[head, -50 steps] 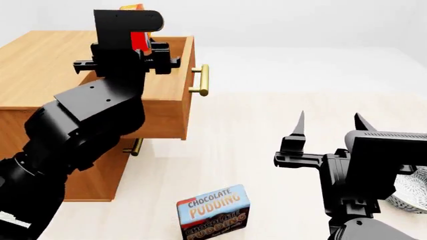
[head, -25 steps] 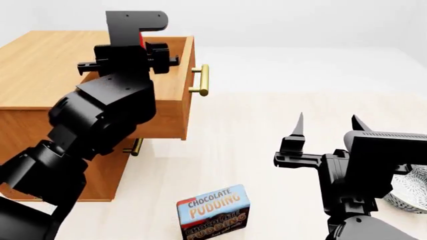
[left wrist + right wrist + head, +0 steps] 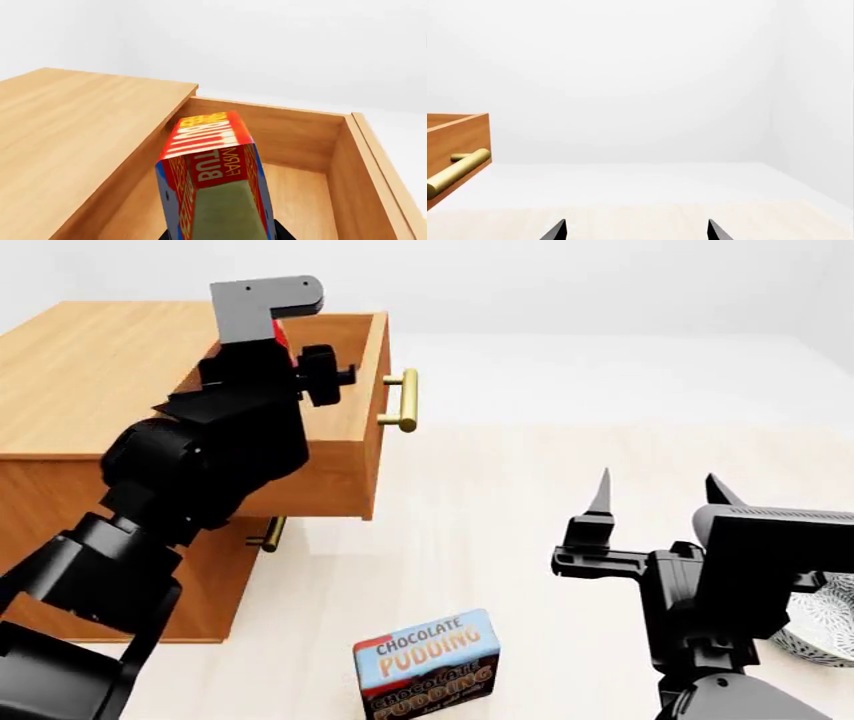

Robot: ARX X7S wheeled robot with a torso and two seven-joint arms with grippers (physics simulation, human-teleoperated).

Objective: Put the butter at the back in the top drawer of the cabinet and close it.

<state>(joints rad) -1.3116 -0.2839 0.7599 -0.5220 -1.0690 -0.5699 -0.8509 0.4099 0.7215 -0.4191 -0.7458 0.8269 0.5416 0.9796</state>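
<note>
The butter, a red-orange box with yellow lettering, is held in my left gripper, which is shut on its lower end. It hangs tilted over the inside of the open top drawer, close to the cabinet's edge. In the head view only a red sliver of the butter shows behind the wrist. The top drawer is pulled out of the cabinet, its brass handle facing right. My right gripper stands open and empty over the floor, right of the cabinet.
A blue-brown chocolate pudding box stands on the floor in front. A pale patterned bowl sits at the far right edge. A lower drawer's handle shows under the open drawer. The right wrist view catches the top drawer's handle.
My left arm has swung forward and down over the drawer, carrying the butter lower until the wrist hides most of it. The right arm has stayed still.
</note>
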